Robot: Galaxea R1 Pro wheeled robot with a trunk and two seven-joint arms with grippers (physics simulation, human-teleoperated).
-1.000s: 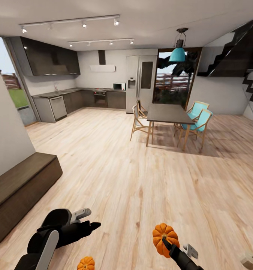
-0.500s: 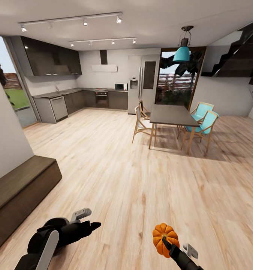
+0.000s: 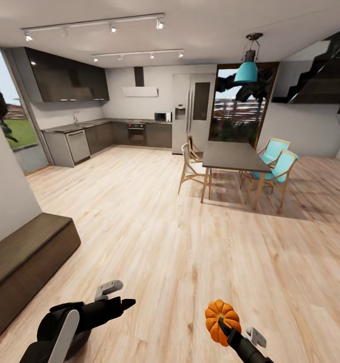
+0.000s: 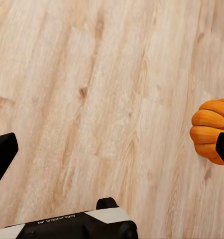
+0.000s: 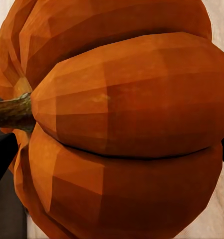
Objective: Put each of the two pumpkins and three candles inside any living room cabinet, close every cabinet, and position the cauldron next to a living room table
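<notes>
One orange pumpkin (image 3: 221, 317) hangs low at the front right with my right gripper (image 3: 224, 325) shut on it. The right wrist view shows this pumpkin (image 5: 127, 124) close up, its dark stem off to one side. My left gripper (image 3: 122, 297) hovers over the bare floor at the front left, open and empty. In the left wrist view the left gripper (image 4: 112, 152) has its fingers spread wide, and a pumpkin (image 4: 210, 128) sits beyond one finger. The long dark brown cabinet (image 3: 23, 252) runs along the left wall with its fronts shut.
Pale wood floor (image 3: 154, 227) stretches ahead. A dark dining table (image 3: 230, 155) with wood and teal chairs (image 3: 280, 169) stands at mid right. A grey kitchen (image 3: 89, 136) lines the back wall. Black stairs (image 3: 336, 75) rise at the far right, and a white wall (image 3: 8, 201) rises above the cabinet.
The whole view has shifted as the camera moved. A second pumpkin on the floor near my left arm has slipped out at the lower edge. Both arms keep their pose.
</notes>
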